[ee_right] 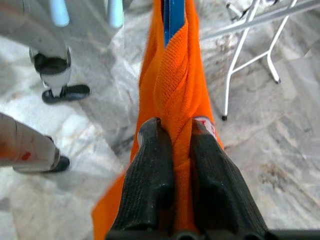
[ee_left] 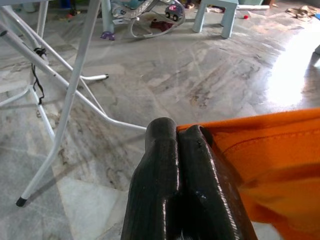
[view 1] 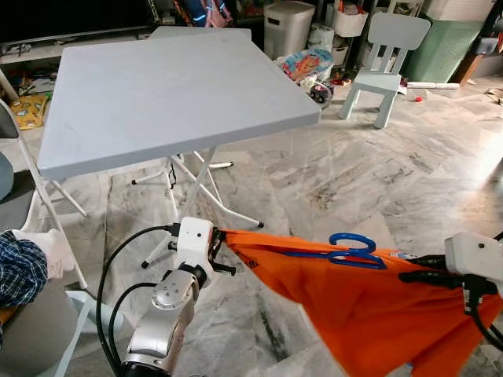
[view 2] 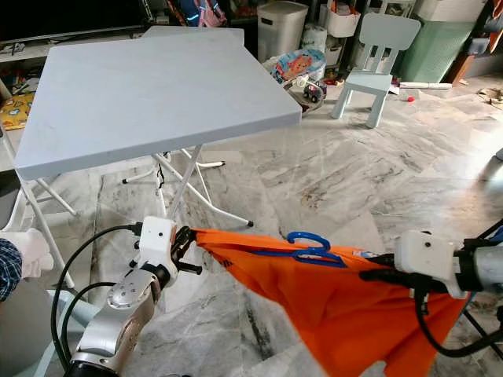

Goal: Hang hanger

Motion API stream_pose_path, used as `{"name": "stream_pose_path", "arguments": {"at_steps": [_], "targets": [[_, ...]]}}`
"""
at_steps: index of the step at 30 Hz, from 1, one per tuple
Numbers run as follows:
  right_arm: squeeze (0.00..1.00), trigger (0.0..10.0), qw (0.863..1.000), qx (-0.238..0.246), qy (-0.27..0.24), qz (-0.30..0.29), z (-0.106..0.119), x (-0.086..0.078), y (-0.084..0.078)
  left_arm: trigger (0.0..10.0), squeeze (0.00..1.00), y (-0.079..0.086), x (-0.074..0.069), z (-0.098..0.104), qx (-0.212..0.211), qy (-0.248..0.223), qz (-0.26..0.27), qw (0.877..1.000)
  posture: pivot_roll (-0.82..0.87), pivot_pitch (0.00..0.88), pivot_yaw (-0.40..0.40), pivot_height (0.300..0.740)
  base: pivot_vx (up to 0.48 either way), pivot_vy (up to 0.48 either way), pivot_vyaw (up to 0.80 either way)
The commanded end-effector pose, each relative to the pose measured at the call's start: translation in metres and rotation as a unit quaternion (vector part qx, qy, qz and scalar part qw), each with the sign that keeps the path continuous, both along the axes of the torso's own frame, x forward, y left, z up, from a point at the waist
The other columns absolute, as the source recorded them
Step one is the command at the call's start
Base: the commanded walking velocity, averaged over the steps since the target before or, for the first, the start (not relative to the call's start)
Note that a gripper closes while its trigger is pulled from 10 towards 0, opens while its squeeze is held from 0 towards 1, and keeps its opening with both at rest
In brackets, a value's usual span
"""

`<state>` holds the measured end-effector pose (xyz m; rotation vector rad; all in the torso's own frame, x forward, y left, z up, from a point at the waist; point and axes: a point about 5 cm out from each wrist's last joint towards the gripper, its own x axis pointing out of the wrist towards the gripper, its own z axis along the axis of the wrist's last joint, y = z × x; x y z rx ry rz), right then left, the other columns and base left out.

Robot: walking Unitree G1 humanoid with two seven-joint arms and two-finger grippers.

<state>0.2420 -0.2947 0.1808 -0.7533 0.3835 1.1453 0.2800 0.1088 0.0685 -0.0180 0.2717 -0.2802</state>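
An orange shirt (view 1: 354,306) hangs stretched between my two grippers, low over the marble floor. A blue hanger (view 1: 351,247) sits inside its collar, its hook sticking up above the fabric. My left gripper (view 1: 219,245) is shut on the shirt's left shoulder edge (ee_left: 210,137). My right gripper (view 1: 413,267) is shut on the bunched shirt fabric (ee_right: 176,100) at the other shoulder, with the blue hanger arm (ee_right: 172,15) running inside the fold.
A grey folding table (view 1: 165,86) on white legs (ee_left: 75,85) stands just ahead on the left. A pale blue child's chair (view 1: 383,55), bins and toys line the back. Plaid and white clothes (view 1: 31,255) are at the left edge.
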Motion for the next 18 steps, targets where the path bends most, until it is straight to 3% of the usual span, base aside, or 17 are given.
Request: {"name": "stream_pose_path", "arguments": {"at_steps": [1, 7, 8, 9, 12, 14, 18], "targets": [[0.0, 10.0, 0.999, -0.011, -0.023, -0.025, 0.02, 0.001, -0.015, 0.0, 0.0, 0.022, -0.002, -0.009, 0.024, 0.021, 0.049, 0.998, -0.03, 0.049, -0.026, 0.74, 0.0, 0.0, 0.0], [0.0, 10.0, 0.999, -0.012, -0.025, -0.025, 0.02, 0.002, -0.016, 0.0, 0.0, 0.022, -0.002, -0.009, 0.024, 0.021, 0.049, 0.998, -0.03, 0.049, -0.026, 0.74, 0.0, 0.0, 0.0], [0.0, 10.0, 0.998, 0.018, -0.047, -0.047, 0.051, 0.003, -0.029, 0.0, 0.0, 0.022, -0.001, -0.012, 0.029, 0.029, 0.046, 0.998, -0.05, 0.051, -0.024, 0.74, 0.0, 0.0, 0.0], [0.0, 10.0, 0.997, 0.029, -0.057, -0.054, 0.06, 0.004, -0.032, 0.0, 0.0, 0.022, -0.001, -0.013, 0.03, 0.032, 0.045, 0.998, -0.05, 0.051, -0.024, 0.74, 0.0, 0.0, 0.0], [0.0, 10.0, 0.995, 0.032, -0.071, -0.064, 0.066, 0.006, -0.035, 0.0, 0.0, 0.021, -0.001, -0.014, 0.03, 0.034, 0.043, 0.998, -0.05, 0.052, -0.023, 0.74, 0.0, 0.0, 0.0], [0.0, 10.0, 0.993, 0.076, -0.065, -0.058, 0.072, 0.005, -0.033, 0.0, 0.0, 0.021, -0.004, -0.017, 0.032, 0.042, 0.04, 0.998, -0.04, 0.052, -0.023, 0.74, 0.0, 0.0, 0.0], [0.0, 10.0, 0.991, 0.108, -0.061, -0.056, 0.082, 0.004, -0.035, 0.0, 0.0, 0.022, -0.005, -0.018, 0.032, 0.044, 0.041, 0.998, -0.04, 0.053, -0.024, 0.74, 0.0, 0.0, 0.0]]}}
